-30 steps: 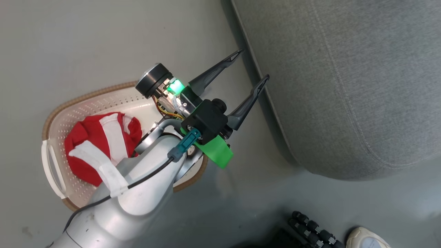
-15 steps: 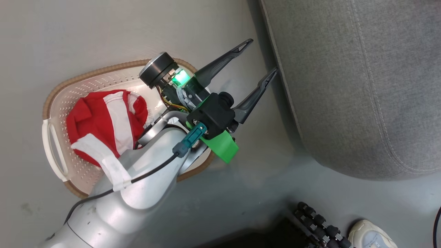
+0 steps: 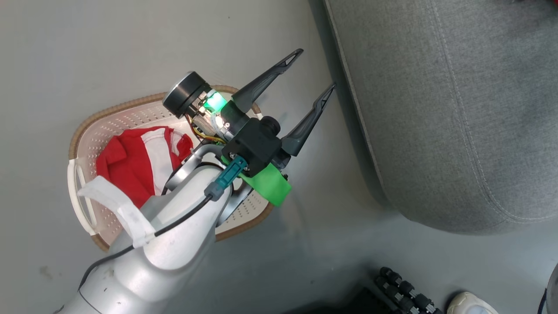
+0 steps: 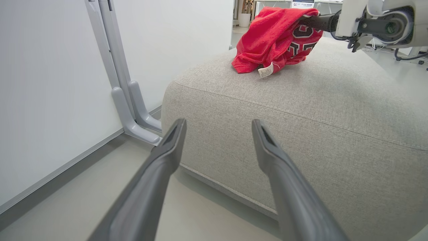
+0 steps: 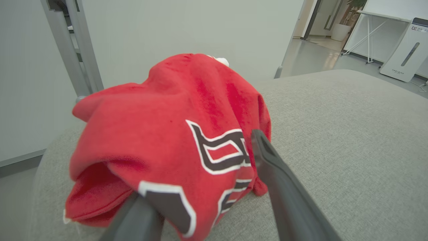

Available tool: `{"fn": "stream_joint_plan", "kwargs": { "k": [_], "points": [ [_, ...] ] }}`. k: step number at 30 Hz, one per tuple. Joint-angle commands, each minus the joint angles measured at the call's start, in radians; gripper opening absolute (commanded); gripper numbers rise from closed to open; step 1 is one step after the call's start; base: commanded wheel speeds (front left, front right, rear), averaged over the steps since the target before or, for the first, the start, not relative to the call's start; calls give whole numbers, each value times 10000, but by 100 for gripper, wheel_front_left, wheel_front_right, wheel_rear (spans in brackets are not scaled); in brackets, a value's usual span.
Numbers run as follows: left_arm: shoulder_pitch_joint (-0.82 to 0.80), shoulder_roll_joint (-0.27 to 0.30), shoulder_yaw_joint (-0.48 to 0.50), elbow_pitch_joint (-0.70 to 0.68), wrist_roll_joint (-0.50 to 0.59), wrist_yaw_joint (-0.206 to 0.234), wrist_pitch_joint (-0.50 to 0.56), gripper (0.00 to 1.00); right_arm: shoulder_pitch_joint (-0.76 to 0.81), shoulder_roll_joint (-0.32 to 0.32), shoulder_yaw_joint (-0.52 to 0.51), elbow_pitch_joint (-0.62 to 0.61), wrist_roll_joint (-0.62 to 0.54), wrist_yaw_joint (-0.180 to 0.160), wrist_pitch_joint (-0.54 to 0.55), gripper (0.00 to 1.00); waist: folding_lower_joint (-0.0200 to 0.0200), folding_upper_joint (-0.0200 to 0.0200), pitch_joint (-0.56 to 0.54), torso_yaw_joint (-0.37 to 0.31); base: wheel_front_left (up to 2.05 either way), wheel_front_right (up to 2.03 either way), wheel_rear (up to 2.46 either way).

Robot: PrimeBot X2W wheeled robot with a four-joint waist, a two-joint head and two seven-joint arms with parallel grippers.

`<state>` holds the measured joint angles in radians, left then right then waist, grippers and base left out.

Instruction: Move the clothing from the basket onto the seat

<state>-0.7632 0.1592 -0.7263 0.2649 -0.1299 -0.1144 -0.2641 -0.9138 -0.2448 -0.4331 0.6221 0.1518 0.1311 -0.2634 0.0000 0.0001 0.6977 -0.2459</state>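
The striped red and white garment (image 3: pixel 139 159) lies bunched in the cream basket (image 3: pixel 109 131) on the floor, partly hidden by my left arm. Above the basket's right end my left gripper (image 3: pixel 314 69) is open and empty, its tips close to the edge of the grey seat (image 3: pixel 457 109). In the left wrist view that gripper (image 4: pixel 218 123) faces the seat's corner (image 4: pixel 301 110). The red jersey (image 4: pixel 271 36) with its white tag (image 4: pixel 266 71) rests on top of the seat. My right gripper (image 4: pixel 312 21) reaches into it. The jersey (image 5: pixel 174 134) drapes over one finger of the right gripper (image 5: pixel 217 137), whose fingers stand apart.
A pale shoe (image 3: pixel 471 303) and a black ribbed part (image 3: pixel 405 288) sit at the lower right on the floor. A grey metal frame leg (image 4: pixel 128 100) stands against the white wall beside the seat. A white appliance (image 5: pixel 403 53) stands far behind the seat.
The head view has shifted. My left gripper stays open and has drawn slightly back from the seat's edge. The striped garment has not left the basket.
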Motion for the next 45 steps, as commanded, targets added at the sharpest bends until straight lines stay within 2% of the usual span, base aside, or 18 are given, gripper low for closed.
{"fn": "stream_joint_plan", "kwargs": {
  "k": [1,12,20,25,35,45],
  "points": [
    [231,41,82,-62,-106,61,-5,100,400,-1,66,-87,77,-7,-20,100,0,-1,-459,33,0,0,0],
    [1376,93,1026,-350,-386,314,-5,100,2821,333,724,-1277,270,-7,-20,100,0,-1,-1946,278,0,0,0],
    [2395,109,2336,-662,-648,558,-5,100,4229,924,1374,-2558,399,-7,-20,100,0,-1,-2810,695,0,0,0],
    [3078,-77,3287,-833,-731,633,-5,100,4873,1191,1843,-3392,470,-7,-20,100,0,-1,-3366,1150,0,0,0],
    [4208,-483,4907,-957,-547,438,-5,100,5687,1559,3028,-4381,275,-7,-20,100,0,-1,-4219,2026,0,0,0],
    [5037,-855,6117,-1011,-388,281,-5,100,6141,1834,3803,-4909,139,-7,-18,100,0,-1,-4766,2568,0,0,0]
  ]
}}
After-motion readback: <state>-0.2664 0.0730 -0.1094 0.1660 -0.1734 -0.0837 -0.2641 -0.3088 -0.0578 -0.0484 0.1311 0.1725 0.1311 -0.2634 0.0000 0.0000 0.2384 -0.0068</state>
